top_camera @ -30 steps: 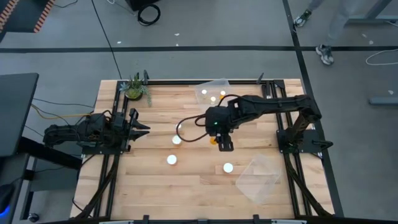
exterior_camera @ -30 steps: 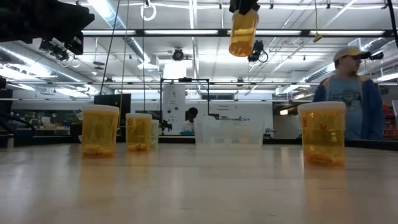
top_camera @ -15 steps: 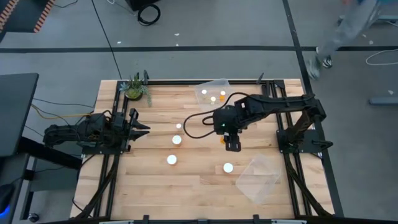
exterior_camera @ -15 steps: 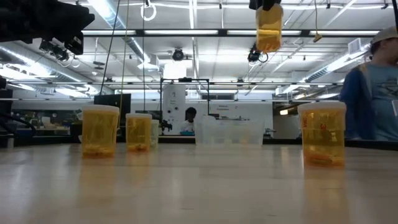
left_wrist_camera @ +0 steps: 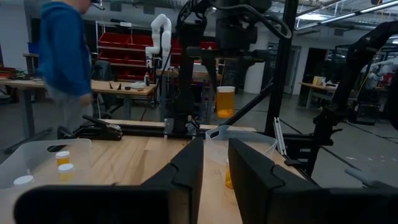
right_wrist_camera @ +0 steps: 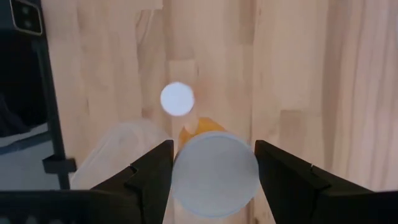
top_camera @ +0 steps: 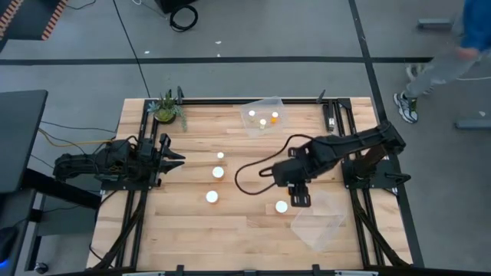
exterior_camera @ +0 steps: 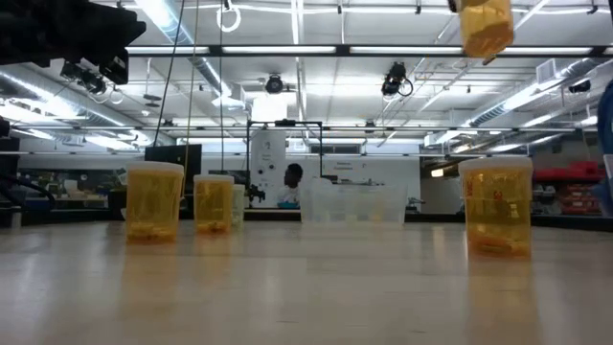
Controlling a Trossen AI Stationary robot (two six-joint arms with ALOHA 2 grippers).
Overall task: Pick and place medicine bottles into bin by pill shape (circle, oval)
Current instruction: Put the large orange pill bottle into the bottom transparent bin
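1 medicine bottle (right_wrist_camera: 214, 173) is clamped by its cap between the right gripper (top_camera: 299, 197) fingers, lifted. The clear bin (top_camera: 317, 219) lies just beside. Bottle should be centred over it before release, the standing bottle (top_camera: 281, 206) avoided.

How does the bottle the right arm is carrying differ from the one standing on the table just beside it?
The carried bottle hangs high above the table, clamped in the right end effector; the standing bottle rests upright on the wood, untouched. In the right wrist view the carried bottle's cap fills the space between the fingers, while the standing bottle's cap shows small, farther below. Both are orange with round white caps.
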